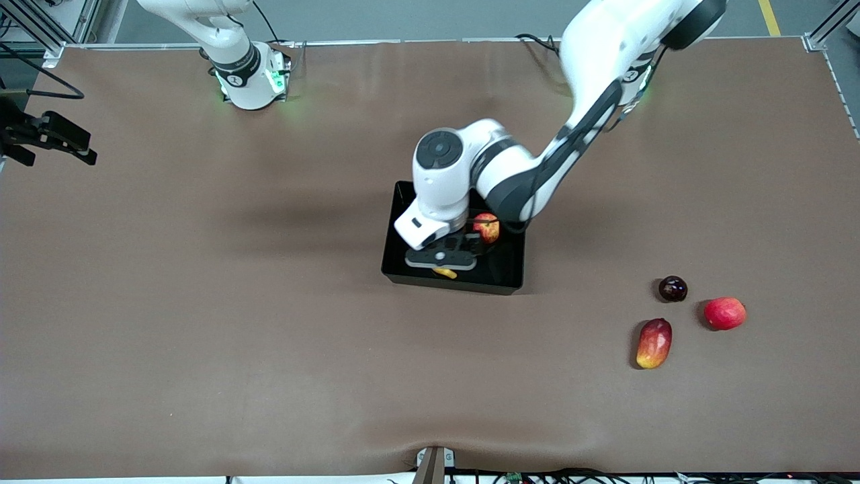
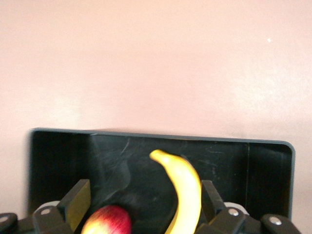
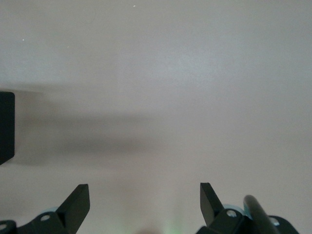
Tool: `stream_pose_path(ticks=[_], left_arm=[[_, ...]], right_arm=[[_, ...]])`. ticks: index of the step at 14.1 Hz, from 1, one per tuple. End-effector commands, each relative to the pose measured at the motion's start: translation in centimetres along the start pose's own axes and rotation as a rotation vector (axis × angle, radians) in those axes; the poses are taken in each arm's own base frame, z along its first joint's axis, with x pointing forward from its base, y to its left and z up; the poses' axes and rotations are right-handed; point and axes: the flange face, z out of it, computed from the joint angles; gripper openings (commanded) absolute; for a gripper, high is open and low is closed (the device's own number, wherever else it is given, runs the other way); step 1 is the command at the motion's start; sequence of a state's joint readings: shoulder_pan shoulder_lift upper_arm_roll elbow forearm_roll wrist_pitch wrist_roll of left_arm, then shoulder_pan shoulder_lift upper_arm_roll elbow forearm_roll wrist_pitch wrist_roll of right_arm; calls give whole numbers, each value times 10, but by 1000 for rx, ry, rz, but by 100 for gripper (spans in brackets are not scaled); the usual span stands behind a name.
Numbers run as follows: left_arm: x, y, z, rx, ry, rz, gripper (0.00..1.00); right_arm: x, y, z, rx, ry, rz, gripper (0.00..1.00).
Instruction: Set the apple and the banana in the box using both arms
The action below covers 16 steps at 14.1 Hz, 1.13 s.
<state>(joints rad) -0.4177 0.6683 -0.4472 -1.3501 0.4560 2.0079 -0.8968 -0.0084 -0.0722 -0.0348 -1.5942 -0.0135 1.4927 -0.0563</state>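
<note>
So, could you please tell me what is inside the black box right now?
The box holds the apple and the banana. The left hand, open, hangs over them and covers part of the floor.

One black box (image 1: 500, 279) at frame centre holds one apple (image 1: 488, 228) and one banana (image 1: 445, 272). Three more fruits sit lower right of the frame: one mango-like fruit (image 1: 654, 343), one plain red fruit (image 1: 725, 313), one dark round fruit (image 1: 672, 288).

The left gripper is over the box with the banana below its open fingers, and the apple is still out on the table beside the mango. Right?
Not quite: the apple already lies in the box, as the front view shows. The left gripper is over it, open, banana below.
</note>
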Motion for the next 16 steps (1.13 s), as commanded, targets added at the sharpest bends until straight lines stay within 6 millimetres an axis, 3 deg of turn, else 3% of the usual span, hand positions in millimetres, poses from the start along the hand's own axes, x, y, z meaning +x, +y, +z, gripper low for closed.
stream_pose_path(ticks=[1,4,7,11,16], left_arm=[[15,-53,-72,11,2,-23,100],[37,-124,-123,49,-3,-42,100],[52,-169,-156,55,45,-108,100],[67,-245,-179,66,11,-197,100],[59,-326,-231,-1,-43,-108,100]], right_arm=[[-1,3,0,15,1,-8,100],[-2,4,0,15,0,-6,100],[-2,4,0,15,0,-6,100],[-2,3,1,15,-2,-8,100],[-2,4,0,15,0,-6,100]])
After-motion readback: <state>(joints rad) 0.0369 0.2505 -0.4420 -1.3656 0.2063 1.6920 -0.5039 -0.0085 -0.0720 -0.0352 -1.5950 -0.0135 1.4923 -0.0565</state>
